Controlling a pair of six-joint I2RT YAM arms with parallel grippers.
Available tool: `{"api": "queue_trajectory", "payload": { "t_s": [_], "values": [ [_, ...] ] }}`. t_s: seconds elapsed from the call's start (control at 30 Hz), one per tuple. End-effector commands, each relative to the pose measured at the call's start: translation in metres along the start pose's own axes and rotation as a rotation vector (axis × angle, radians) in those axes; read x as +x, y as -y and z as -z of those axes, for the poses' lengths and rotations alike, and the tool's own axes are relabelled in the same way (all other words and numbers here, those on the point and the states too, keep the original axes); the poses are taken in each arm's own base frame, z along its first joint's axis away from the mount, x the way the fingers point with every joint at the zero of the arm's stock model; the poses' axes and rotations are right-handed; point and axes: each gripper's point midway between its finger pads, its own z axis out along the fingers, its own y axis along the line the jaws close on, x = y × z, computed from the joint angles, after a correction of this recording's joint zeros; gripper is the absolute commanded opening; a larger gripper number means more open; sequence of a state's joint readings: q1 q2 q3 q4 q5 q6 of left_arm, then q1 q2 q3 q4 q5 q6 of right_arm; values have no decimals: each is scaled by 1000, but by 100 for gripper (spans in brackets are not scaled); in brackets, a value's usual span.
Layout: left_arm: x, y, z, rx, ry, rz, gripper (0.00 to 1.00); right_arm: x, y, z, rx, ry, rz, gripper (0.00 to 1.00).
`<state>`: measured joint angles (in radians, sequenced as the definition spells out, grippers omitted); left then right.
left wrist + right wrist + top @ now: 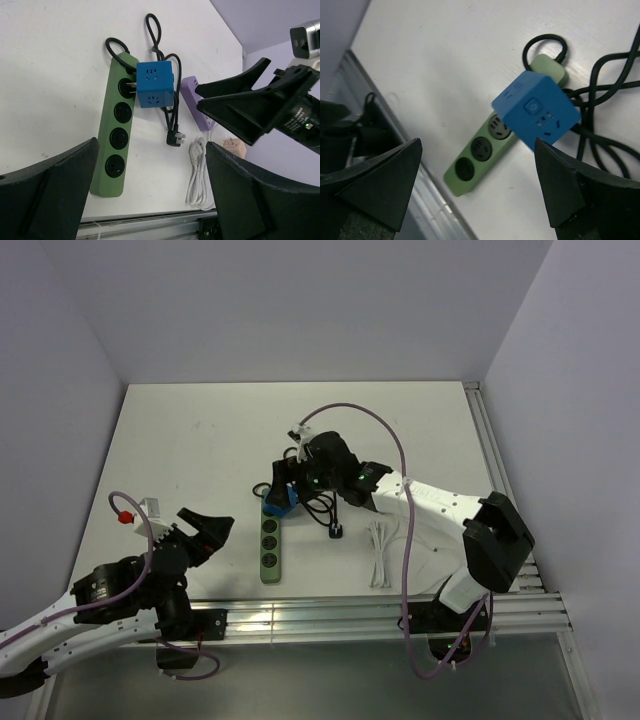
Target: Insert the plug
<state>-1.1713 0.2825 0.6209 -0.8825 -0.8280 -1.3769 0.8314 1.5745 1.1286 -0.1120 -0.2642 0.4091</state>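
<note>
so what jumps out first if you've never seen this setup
The bright blue plug draws the eye first. It sits at the far-end socket of the green power strip, mid-table, with its metal prongs partly showing. Then come the right arm's black fingers, spread open close to it but not gripping it, and the black cable looping around it.

White arm links (440,502) w/ blk joints (497,540), purple cables (352,408), blk wedge fingers (50,195).
</note>
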Motion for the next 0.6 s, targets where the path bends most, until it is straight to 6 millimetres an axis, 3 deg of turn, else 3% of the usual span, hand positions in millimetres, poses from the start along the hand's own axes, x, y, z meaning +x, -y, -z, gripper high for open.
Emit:
{"api": "queue_trajectory", "payload": {
  "t_s": [0.0, 0.13, 0.27, 0.4, 0.57],
  "values": [
    [-4, 1, 1, 1, 14, 5, 93, -21, -24, 19, -85, 64, -159, 100],
    [-6, -1, 2, 2, 19, 6, 93, -30, 8, 21, 48, 113, -302, 100],
    [-7, 1, 3, 18, 16, 15, 93, -26, 37, 11, 204, 48, -503, 92],
    [-8, 3, 4, 22, 15, 14, 93, -14, 49, -2, 298, -40, -592, 90],
    [-10, 3, 5, 20, 21, 13, 93, -16, 45, -12, 270, -51, -621, 93]
  ]
}}
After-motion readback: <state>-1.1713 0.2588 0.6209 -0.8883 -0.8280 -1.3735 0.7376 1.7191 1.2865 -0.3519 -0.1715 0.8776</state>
